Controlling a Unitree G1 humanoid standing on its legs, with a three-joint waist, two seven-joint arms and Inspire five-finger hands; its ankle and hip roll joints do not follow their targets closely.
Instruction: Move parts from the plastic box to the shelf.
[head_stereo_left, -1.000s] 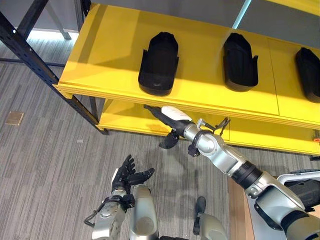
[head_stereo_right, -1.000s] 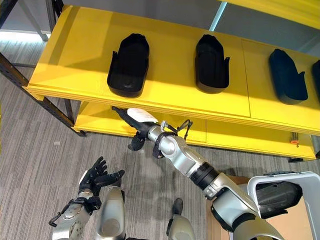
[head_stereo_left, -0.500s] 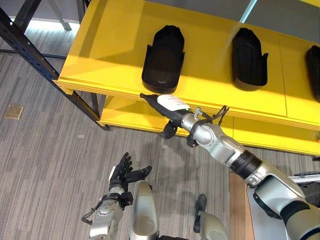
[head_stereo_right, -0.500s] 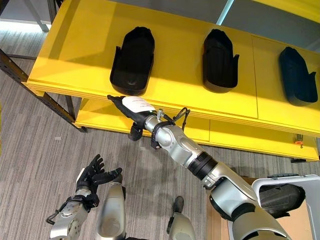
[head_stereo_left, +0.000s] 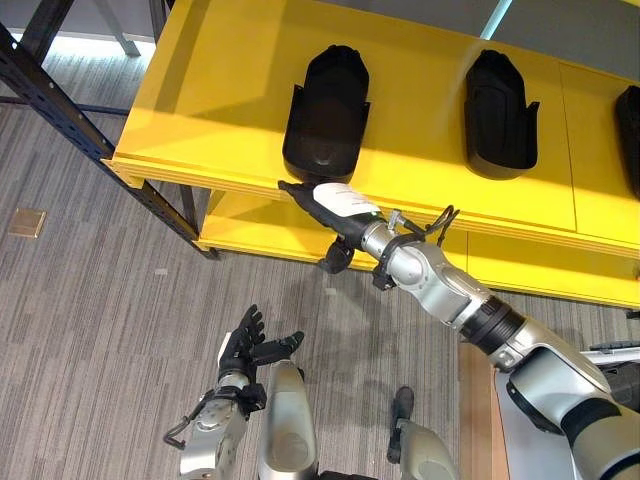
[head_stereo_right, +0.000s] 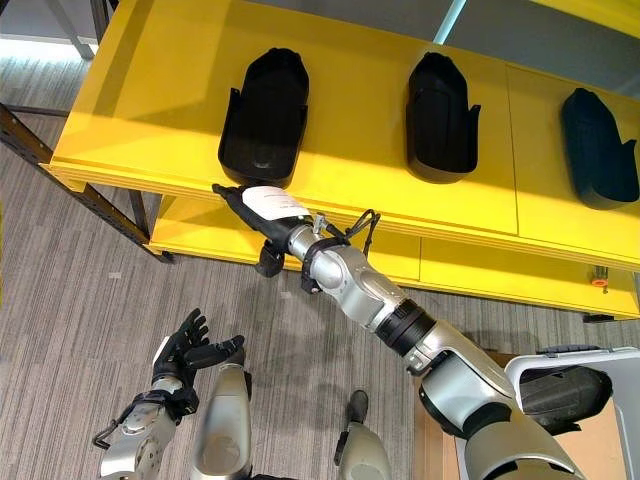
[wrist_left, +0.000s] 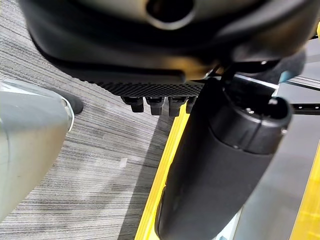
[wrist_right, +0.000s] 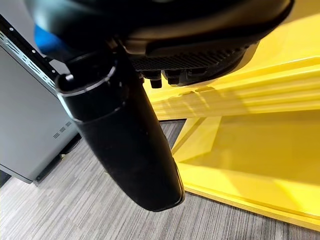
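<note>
Three black moulded parts lie on the yellow shelf (head_stereo_left: 200, 120): one at the left (head_stereo_left: 325, 112), one in the middle (head_stereo_left: 500, 100), one at the right edge (head_stereo_right: 598, 132). My right hand (head_stereo_left: 330, 200) reaches out flat to the shelf's front edge, just below the left part, open and holding nothing. Its thumb (wrist_right: 125, 145) shows against the yellow boards. My left hand (head_stereo_left: 250, 345) hangs low over the carpet, fingers spread and open. The grey plastic box (head_stereo_right: 570, 352) sits at the lower right with a black part (head_stereo_right: 555, 390) inside.
A lower yellow shelf board (head_stereo_left: 250, 235) runs beneath the top one. Dark metal rack posts (head_stereo_left: 70, 110) stand at the left. A small tan square (head_stereo_left: 28, 222) lies on the grey carpet. Free yellow surface lies left of the first part.
My right hand has moved a little along at the shelf edge, closer to the left part. The camera has shifted a little. The left hand has not moved.
</note>
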